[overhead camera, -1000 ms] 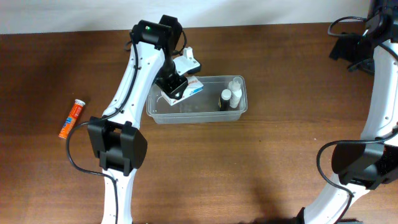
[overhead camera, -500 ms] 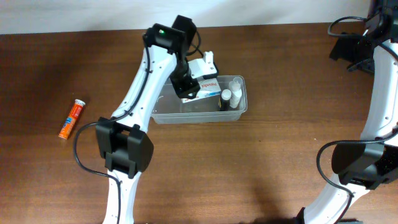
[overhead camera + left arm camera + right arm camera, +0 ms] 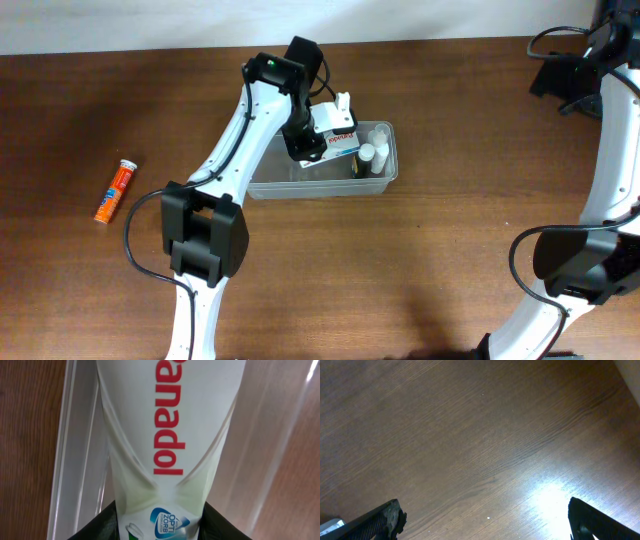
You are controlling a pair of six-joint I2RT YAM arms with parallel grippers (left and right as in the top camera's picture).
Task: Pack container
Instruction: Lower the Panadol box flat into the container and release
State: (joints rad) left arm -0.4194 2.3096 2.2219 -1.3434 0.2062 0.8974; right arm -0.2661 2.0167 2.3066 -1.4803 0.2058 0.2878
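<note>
We hold Panadol box (image 3: 165, 435) in left gripper (image 3: 316, 143), clenched, over container (image 3: 340, 187), just left of small bottles (image 3: 370, 152). Our right gripper (image 3: 485, 519) gapes, empty, over wood table (image 3: 470, 435), far right.

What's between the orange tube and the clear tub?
Overhead view: bare table between orange tube and container, with the left arm's white link crossing above.

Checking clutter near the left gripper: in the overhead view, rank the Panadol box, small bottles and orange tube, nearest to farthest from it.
1. Panadol box: held in the left gripper, over the container.
2. Small bottles: container's right end.
3. Orange tube: far left on the table.
</note>
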